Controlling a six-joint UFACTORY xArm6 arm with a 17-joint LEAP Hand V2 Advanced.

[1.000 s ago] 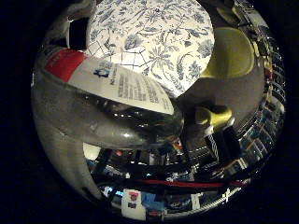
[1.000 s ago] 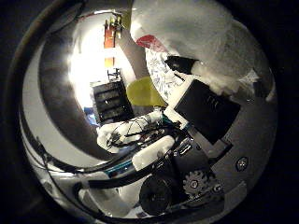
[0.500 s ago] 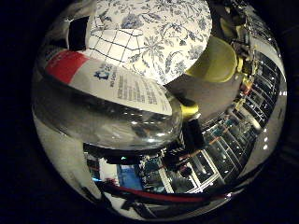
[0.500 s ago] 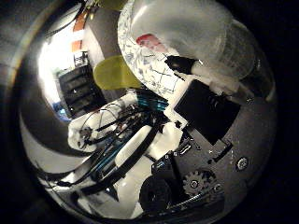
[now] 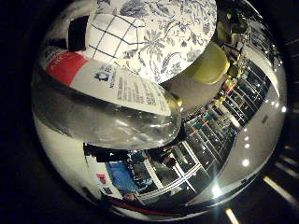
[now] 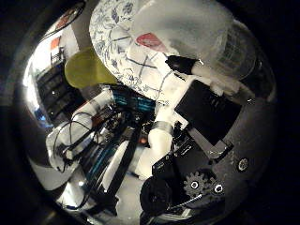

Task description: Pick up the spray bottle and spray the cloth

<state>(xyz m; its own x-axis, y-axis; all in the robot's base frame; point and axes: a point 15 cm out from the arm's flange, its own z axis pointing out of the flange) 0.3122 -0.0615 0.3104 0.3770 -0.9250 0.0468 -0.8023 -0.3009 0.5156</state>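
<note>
one spray bottle [image 5: 107, 107], clear plastic with a white and red label, filled much of the little finger side view, lying close against the palm; no liquid level could be made out through its wall. behind it showed the round desk [image 5: 173, 32] under a blue floral cover, and on that one white cloth [image 5: 110, 30] with a dark grid pattern. one yellow-green chair [image 5: 210, 63] stood just beside the desk edge.

the thumb side view alone showed the robot hand [image 6: 206, 112]: black and white parts with a gear, its fingers [image 6: 220, 84] curled round the bottle's translucent body, holding it above the desk. this view also caught the white robot arm [image 6: 84, 126] lower down, and the same chair and desk from another angle. shelving appeared in both views, ceiling lights only in the little finger side view.
</note>
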